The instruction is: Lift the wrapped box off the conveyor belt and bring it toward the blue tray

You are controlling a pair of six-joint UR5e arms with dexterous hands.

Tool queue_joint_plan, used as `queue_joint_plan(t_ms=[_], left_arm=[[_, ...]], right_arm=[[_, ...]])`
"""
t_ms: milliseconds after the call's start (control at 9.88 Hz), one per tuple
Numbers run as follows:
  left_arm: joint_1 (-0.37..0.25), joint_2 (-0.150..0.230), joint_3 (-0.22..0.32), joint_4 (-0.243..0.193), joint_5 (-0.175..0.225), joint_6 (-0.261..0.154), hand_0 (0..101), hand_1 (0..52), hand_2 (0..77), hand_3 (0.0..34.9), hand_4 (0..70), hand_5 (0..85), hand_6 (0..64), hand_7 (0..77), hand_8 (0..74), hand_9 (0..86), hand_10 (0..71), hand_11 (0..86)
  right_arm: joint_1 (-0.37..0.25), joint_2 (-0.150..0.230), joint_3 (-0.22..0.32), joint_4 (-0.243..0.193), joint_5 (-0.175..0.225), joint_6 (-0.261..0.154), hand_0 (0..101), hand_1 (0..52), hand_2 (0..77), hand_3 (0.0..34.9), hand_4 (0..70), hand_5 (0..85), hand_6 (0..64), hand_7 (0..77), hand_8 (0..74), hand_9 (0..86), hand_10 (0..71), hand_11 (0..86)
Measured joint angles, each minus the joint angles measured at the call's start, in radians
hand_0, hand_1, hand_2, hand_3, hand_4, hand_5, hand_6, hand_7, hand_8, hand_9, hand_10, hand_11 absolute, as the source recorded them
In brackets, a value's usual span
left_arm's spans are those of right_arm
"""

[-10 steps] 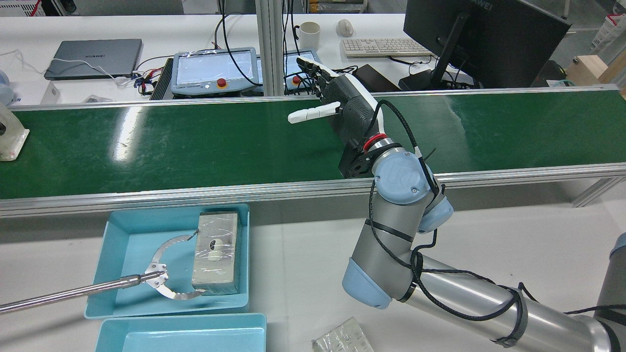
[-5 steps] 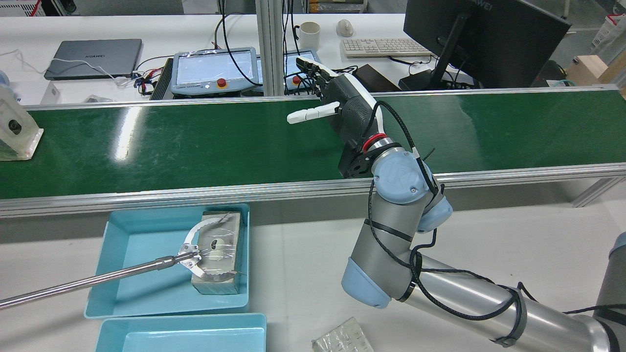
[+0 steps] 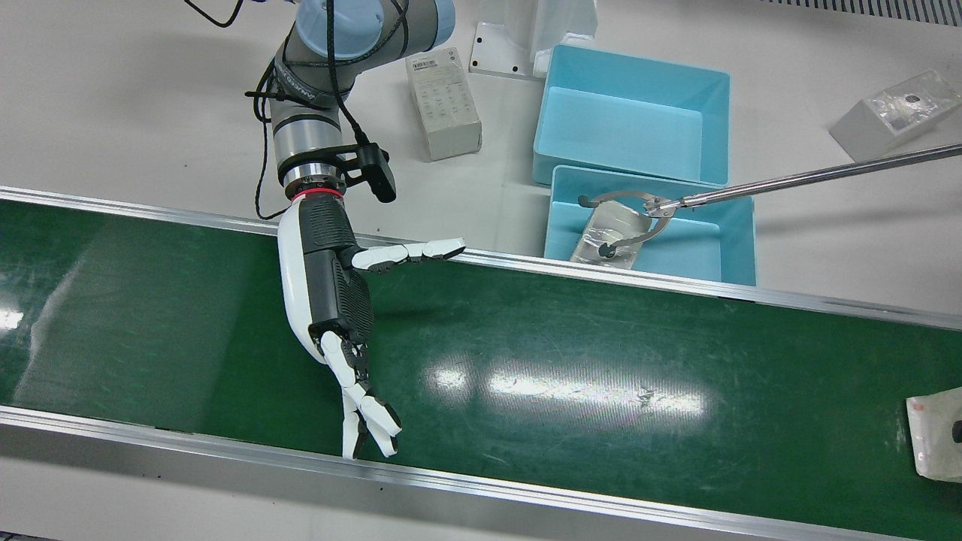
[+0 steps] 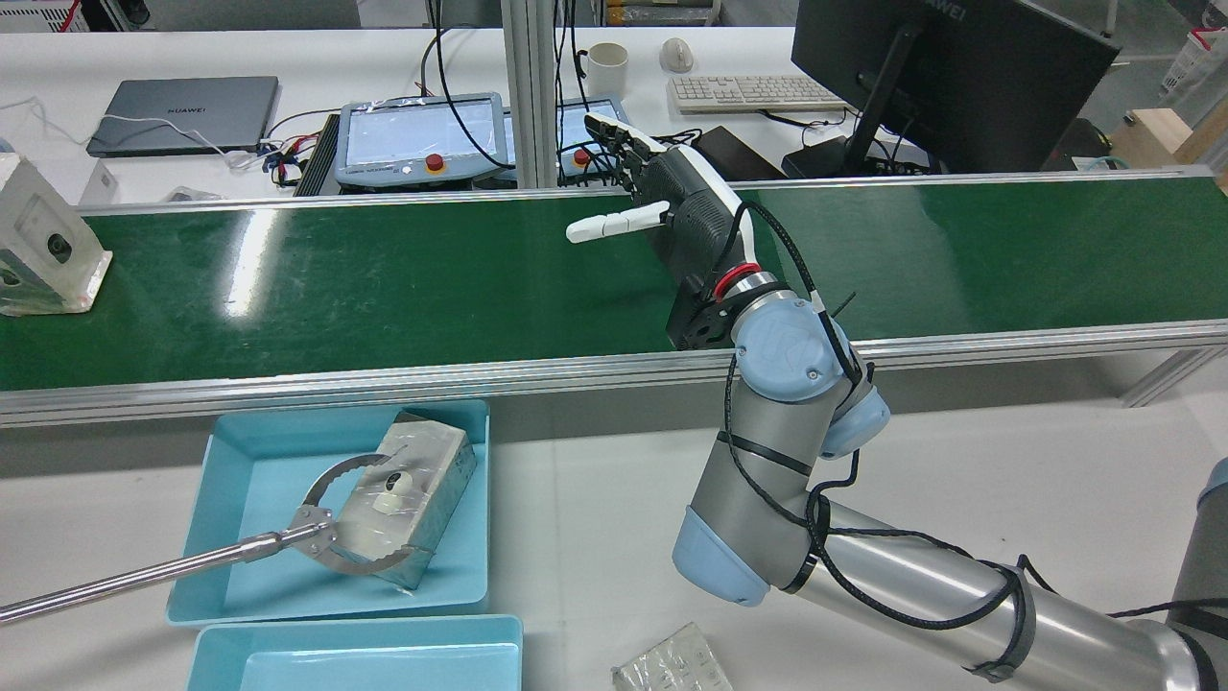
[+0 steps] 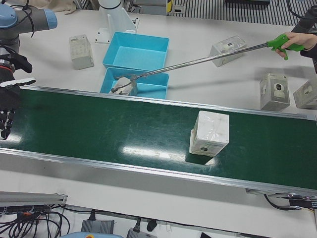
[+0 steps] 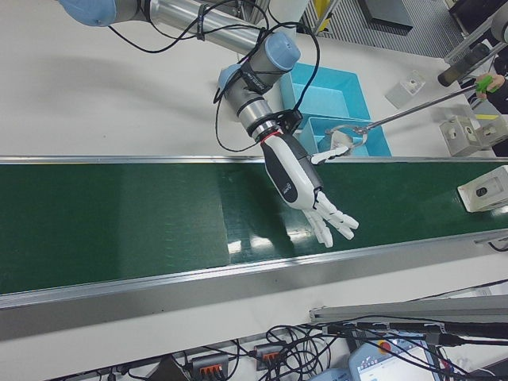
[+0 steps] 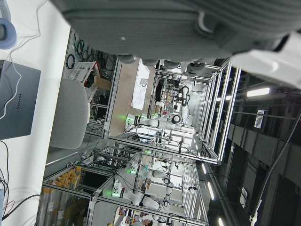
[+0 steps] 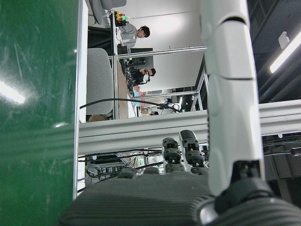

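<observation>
A clear-wrapped white box rides the green conveyor belt at its far left end in the rear view; it also shows as the box on the belt and the box at the frame edge. My right hand hovers open over mid-belt, fingers stretched across it, well apart from the box; the same right hand holds nothing. The blue tray sits beside the belt's near rail. My left hand shows only as a palm, holding nothing.
A person's long grabber tool clamps a second wrapped box, tilted inside the blue tray. Another blue tray lies next to it. Loose boxes sit on the white table, one small box near my right arm.
The box on the belt has moved right in the rear view, toward my right hand. The grabber has closed on the box in the tray and tilted it. My right hand has barely shifted.
</observation>
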Motion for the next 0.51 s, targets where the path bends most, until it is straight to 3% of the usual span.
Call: queue_joint_plan(t_ms=[203,506], left_arm=[[0.000,0.000,0.000,0.000,0.000,0.000,0,0.0,1.1,0.0,0.0,1.1,0.5,0.5,0.5,0.5,0.5,0.5],[0.000,0.000,0.000,0.000,0.000,0.000,0,0.0,1.1,0.0,0.0,1.1,0.5,0.5,0.5,0.5,0.5,0.5]], right_arm=[[0.000,-0.001,0.000,0.003,0.000,0.001,51,16.9,5.5,0.0,6.5,12.5,2.2,3.3,0.0,1.1,0.0,1.1],[0.001,0.000,0.009,0.007,-0.002,0.005,51,16.9,4.9,0.1,8.7,12.5,2.2,3.3,0.0,1.1,0.0,1.1]])
